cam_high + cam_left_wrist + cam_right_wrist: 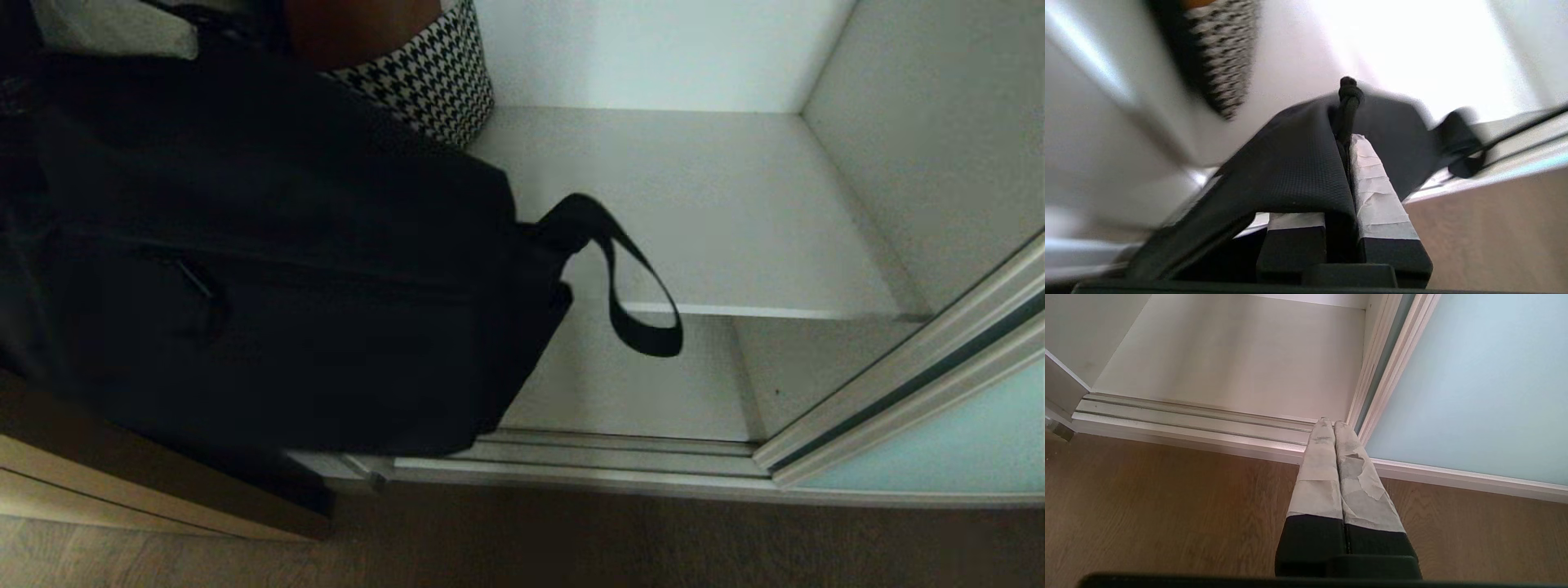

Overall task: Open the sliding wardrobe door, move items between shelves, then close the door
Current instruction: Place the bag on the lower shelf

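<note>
The floppy black bag (269, 269) hangs at the left before the open wardrobe, and its webbing strap (645, 310) loops down past the front edge of a white-grey shelf (718, 220). In the left wrist view my left gripper (1345, 143) is shut on a fold of the bag's black fabric (1290, 171), with a knotted black cord (1348, 94) beyond the taped fingers. The bag hides this gripper in the head view. The sliding wardrobe door (947, 441), frosted pale blue-green, stands slid to the right. My right gripper (1333, 424) is shut and empty, low by the door's edge (1474, 384).
A houndstooth-patterned container (433, 73) stands at the back left of the shelf. A lower shelf (637, 392) lies behind the silver floor track (588, 461). A light wood panel (122, 490) is at the lower left, above brown wood flooring (1167, 506).
</note>
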